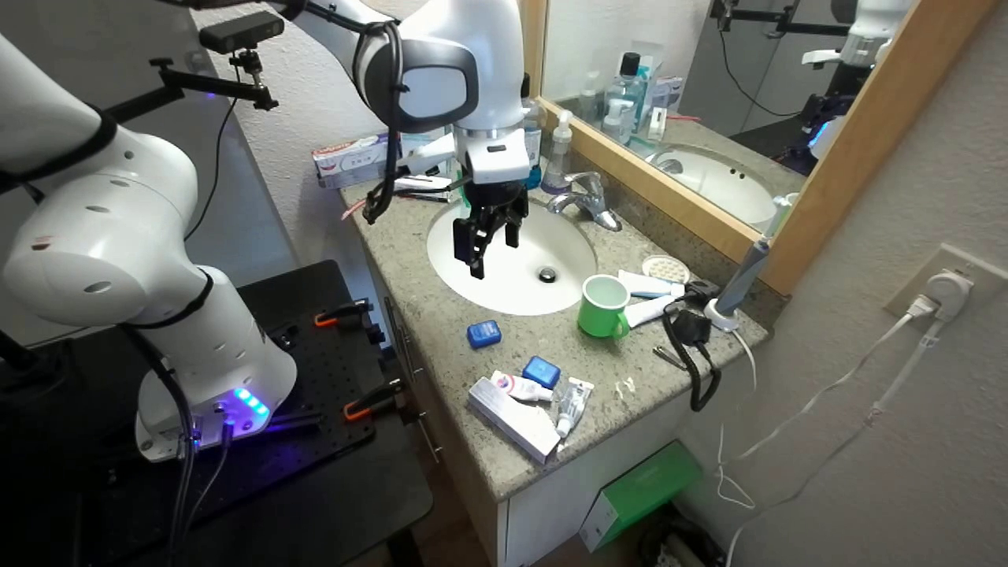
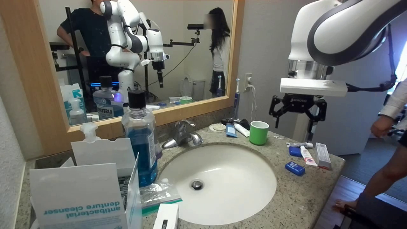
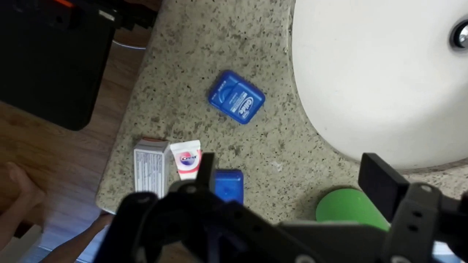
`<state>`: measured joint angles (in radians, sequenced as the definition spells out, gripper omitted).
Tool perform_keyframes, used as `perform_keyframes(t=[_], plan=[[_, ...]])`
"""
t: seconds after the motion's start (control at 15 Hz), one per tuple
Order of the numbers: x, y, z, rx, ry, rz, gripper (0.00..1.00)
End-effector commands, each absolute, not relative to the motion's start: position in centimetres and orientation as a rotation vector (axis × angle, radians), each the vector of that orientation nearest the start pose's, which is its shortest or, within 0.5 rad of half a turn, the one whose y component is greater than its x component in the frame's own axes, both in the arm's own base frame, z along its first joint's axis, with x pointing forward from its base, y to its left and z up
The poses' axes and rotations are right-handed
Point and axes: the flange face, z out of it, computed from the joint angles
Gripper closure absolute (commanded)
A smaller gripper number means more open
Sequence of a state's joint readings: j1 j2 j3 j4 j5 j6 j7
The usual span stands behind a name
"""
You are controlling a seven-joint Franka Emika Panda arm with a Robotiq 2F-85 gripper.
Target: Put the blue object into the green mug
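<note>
Two small chunky blue floss boxes lie on the counter, and I cannot tell which is meant. A lone box (image 1: 483,334) (image 2: 295,168) (image 3: 237,96) lies near the sink. Another box (image 1: 542,372) (image 2: 295,151) (image 3: 229,184) lies beside the toothpaste, partly hidden by a finger in the wrist view. The green mug (image 1: 602,316) (image 2: 258,133) (image 3: 347,208) stands upright by the sink rim; nothing shows in the visible part of its pale inside. My gripper (image 1: 496,256) (image 2: 293,133) (image 3: 289,157) is open and empty, well above the counter, apart from boxes and mug.
The sink (image 1: 543,252) (image 2: 229,184) and faucet (image 1: 587,198) lie behind the boxes. A toothpaste tube (image 3: 187,157), clear tube (image 1: 574,405) and white carton (image 1: 513,417) lie at the counter's corner. Tubes, cables and a toothbrush (image 1: 740,279) stand past the mug. The mirror (image 2: 143,47) borders the back.
</note>
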<state>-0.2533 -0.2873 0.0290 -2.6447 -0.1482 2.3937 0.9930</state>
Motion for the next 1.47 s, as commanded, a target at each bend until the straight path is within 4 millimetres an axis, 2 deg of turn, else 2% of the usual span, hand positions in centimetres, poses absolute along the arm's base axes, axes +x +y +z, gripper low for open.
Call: perform_keyframes(t=[0.0,0.53,0.8,1.2,1.4], plan=[[40.5,-10.1,33.8,-2.716,1.744,-0.092,0.0],[40.1,-10.2,33.6,-2.726,1.733,-0.091,0.0],[40.4,-10.2,33.5,-2.72,1.776,-0.176,0.0],[40.0,-12.9,31.4,-2.685,1.945,-0.21,0.0],[39.7,-14.7,30.2,-2.722,1.947,-0.183,0.0]])
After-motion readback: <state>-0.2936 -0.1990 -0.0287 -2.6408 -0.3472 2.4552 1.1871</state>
